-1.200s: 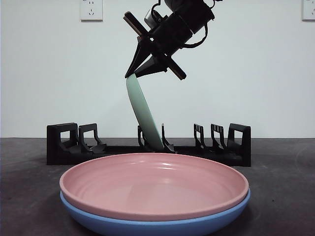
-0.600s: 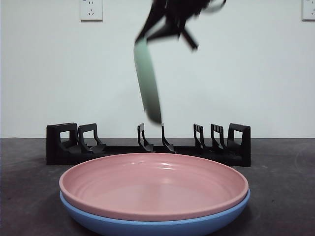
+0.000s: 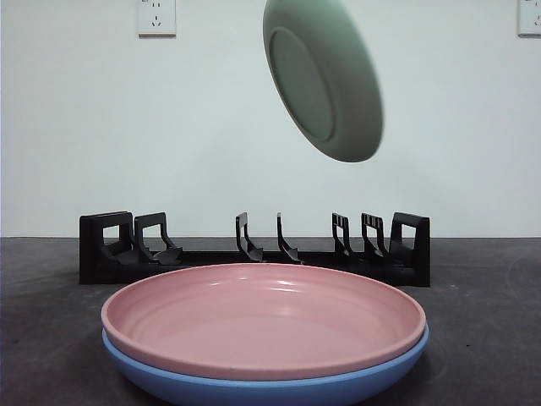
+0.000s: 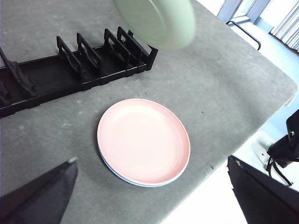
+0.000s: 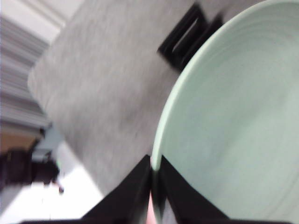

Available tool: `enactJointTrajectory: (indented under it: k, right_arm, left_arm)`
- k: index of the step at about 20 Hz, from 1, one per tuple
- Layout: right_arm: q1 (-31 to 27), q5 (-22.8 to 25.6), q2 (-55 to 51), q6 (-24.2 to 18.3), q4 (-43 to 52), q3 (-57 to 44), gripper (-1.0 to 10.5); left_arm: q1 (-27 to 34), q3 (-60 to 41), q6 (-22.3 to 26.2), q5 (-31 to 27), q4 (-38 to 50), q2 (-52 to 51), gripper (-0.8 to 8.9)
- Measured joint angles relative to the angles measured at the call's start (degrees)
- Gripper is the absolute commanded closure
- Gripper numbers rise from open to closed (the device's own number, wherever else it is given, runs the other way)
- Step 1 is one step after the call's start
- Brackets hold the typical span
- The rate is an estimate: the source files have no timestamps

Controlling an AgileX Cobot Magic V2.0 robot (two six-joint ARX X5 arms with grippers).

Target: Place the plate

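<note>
A pale green plate hangs high above the black slotted rack, tilted, its underside turned toward the front camera. My right gripper is shut on the rim of this green plate; the front view does not show the gripper. The left wrist view also shows the green plate in the air over the rack. My left gripper waits high above the table, open and holding nothing.
A pink plate lies stacked on a blue plate near the table's front, close before the rack. The same stack lies between rack and table edge. Wall sockets are behind.
The green plate has been lifted out of the rack's middle slot, up and to the right, and has turned. The arm has left the front view.
</note>
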Motion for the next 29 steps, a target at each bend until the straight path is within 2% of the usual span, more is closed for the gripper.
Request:
enactJointTrajectory:
  k: [7, 9, 13, 19, 23, 25, 29]
  right_arm:
    - [7.37, 0.20, -4.50, -7.39, -5.81, -3.02, 9.4]
    - [10.82, 2.36, -5.70, -9.11, -5.99, -5.53, 9.4]
    - [18.49, 10.08, -7.23, -10.64, -6.12, -11.15, 9.4]
    - [27.45, 22.82, -7.54, -10.12, -2.73, -20.48, 9.4]
    - [32.79, 31.23, -7.54, -7.98, 4.98, -28.00, 9.4]
    - [36.30, 33.99, -7.54, -6.29, 9.70, -32.06, 9.4]
    - [41.70, 41.59, -7.37, -3.19, 14.03, -35.80, 9.4]
  left_arm:
    - [0.00, 0.00, 1.66, 0.00, 0.15, 0.00, 3.22]
    - [0.00, 0.00, 1.92, 0.00, 0.42, 0.00, 3.22]
    - [0.00, 0.00, 2.12, 0.00, 0.46, 0.09, 3.22]
    - [0.00, 0.00, 2.80, -0.02, 0.46, 0.22, 3.22]
    - [0.00, 0.00, 2.99, -0.02, 0.46, 0.22, 3.22]
    - [0.00, 0.00, 3.17, -0.02, 0.46, 0.22, 3.22]
    - [0.00, 0.00, 3.23, -0.02, 0.46, 0.22, 3.22]
